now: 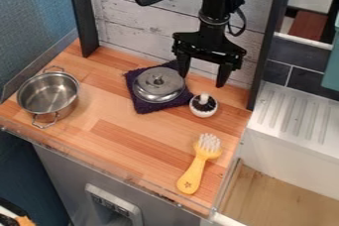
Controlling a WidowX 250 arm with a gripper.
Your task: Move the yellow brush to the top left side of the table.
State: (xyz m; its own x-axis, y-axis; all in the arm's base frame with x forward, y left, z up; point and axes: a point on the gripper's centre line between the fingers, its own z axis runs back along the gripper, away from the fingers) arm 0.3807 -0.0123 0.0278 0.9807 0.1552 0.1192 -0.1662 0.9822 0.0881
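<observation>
Gripper (202, 80) with fingers spread apart above the back of the wooden table (126, 136), yellow brush (193, 173) lying at its front right.
The brush's long axis runs mostly front to back, slanting a little: its bristled head points to the back and slightly right, its rounded handle end toward the front edge and slightly left. Its handle is plain yellow with a small dark star-like mark near the broad end, narrowing toward the head, where a patch of white bristles faces up. Behind the brush sits a small white toy mushroom (204, 113) with its dark underside up, beside a dark cloth (143, 105) bearing a metal lid (159, 91).
</observation>
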